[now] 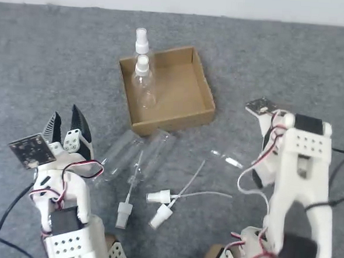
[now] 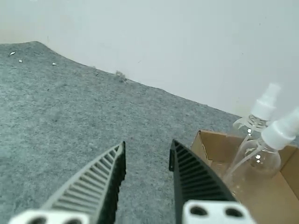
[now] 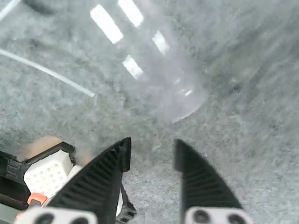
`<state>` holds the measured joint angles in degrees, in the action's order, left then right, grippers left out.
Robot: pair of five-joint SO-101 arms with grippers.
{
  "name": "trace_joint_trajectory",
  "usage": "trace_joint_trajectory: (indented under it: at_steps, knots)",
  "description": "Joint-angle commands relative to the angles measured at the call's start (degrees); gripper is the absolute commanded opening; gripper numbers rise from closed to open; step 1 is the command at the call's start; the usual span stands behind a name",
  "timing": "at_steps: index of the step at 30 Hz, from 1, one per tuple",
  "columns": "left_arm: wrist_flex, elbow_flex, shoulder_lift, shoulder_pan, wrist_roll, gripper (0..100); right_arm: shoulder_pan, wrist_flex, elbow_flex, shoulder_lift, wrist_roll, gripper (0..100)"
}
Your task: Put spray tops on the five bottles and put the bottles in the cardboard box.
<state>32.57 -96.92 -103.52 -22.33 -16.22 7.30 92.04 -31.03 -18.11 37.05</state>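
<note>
The cardboard box (image 1: 191, 101) sits at the middle back and holds two clear bottles with white spray tops, one (image 1: 141, 42) at its far corner and one (image 1: 144, 83) nearer. Two open clear bottles (image 1: 124, 149) (image 1: 157, 148) lie in front of the box, and a third (image 1: 227, 159) lies to their right. Three loose spray tops (image 1: 124, 211) (image 1: 158, 196) (image 1: 162, 214) with thin tubes lie near the front. My left gripper (image 1: 66, 112) (image 2: 147, 143) is open and empty, left of the box. My right gripper (image 3: 152, 141) is open just short of the third bottle (image 3: 159, 65).
Grey carpet covers the table up to a white wall. The right arm (image 1: 298, 172) stands over the front right. The box corner (image 2: 205, 140) and both capped bottles (image 2: 256, 122) (image 2: 273, 140) lie ahead of the left gripper. A tube (image 3: 46, 72) lies beside the right gripper's bottle.
</note>
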Motion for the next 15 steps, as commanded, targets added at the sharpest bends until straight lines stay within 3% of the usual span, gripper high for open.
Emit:
trace_joint_trajectory:
  at_steps: [1,5,15]
  knots:
    - [0.35,0.40,-0.70,-0.18,0.53,15,-3.12,0.75,-3.25,-10.24,1.23,21.2]
    - [0.35,0.40,-0.70,-0.18,0.53,15,-6.46,1.10,-5.71,-15.25,5.10,23.2]
    - [0.97,0.40,-0.70,-0.09,0.62,15,-7.60,-2.77,-5.80,-16.84,5.63,23.1]
